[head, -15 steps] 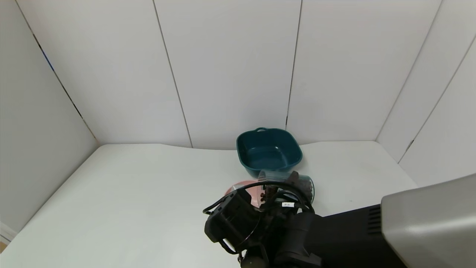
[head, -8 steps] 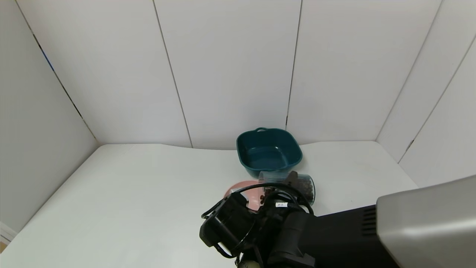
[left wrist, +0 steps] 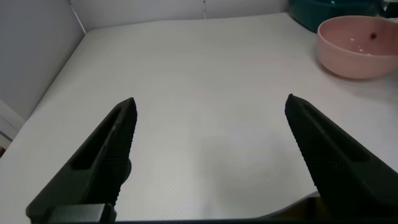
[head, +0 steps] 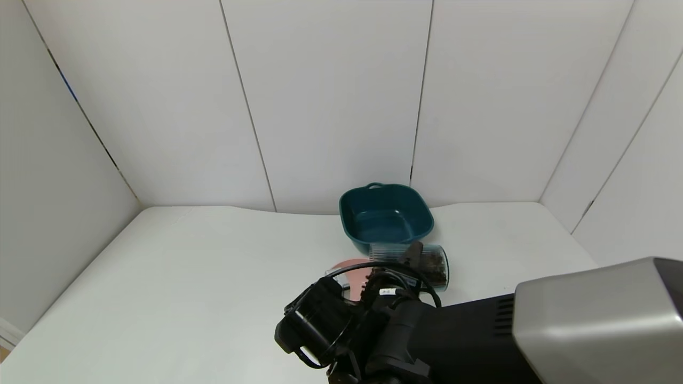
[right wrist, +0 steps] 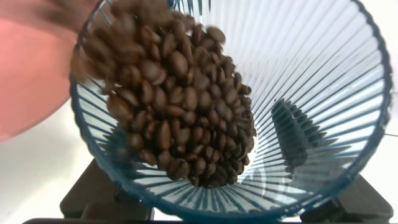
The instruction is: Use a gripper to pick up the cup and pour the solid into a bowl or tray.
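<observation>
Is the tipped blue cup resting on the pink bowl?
Cannot tell. In the head view the cup overlaps the pink bowl, with the right gripper hiding the rims; the wrist views show no contact either.

Right arm hides most of the pink bowl (head: 353, 266).

1. The cup (right wrist: 298, 93), translucent pale blue with ribbed walls, lies tipped on its side and fills the view.
2. The solid (right wrist: 174, 106), dark brown beans, is heaped against its lower wall up to the rim.
3. The pink bowl (right wrist: 31, 68) shows beyond that rim.
</observation>
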